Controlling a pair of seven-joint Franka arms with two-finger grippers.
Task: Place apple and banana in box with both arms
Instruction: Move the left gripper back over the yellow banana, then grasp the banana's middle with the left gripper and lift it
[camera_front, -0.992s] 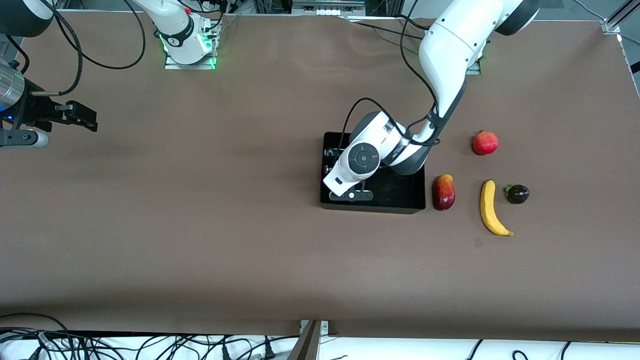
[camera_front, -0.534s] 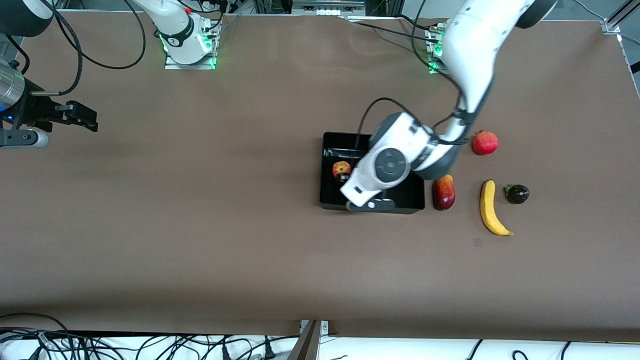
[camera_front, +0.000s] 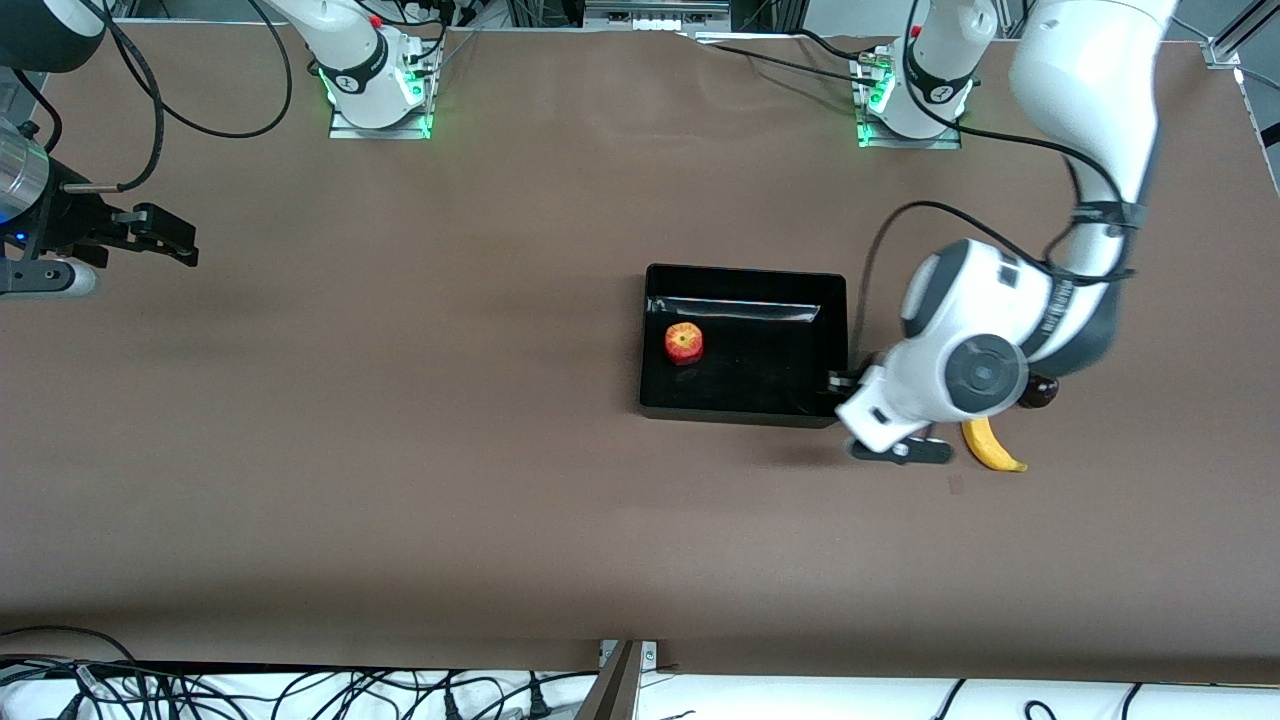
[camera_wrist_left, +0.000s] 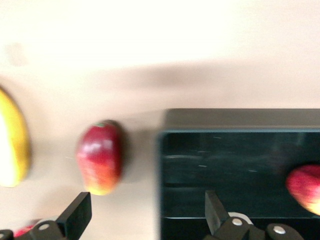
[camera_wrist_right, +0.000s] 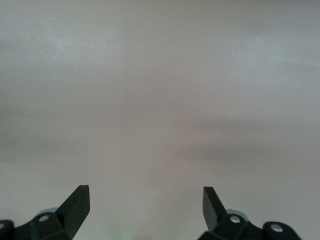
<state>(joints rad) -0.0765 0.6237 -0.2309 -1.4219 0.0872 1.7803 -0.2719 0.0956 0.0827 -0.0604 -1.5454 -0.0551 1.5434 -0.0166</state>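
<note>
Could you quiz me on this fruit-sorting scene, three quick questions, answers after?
1. True or false: the apple already lies in the box.
2. Which is open and empty? A) only the left gripper, B) only the right gripper, C) both.
3. Fill in: the banana lies on the table toward the ____ arm's end, outside the box.

Key: 1 true. 2 C: the left gripper hangs over the box's wall and the mango beside it; the right gripper waits over bare table at the right arm's end. 3 left.
</note>
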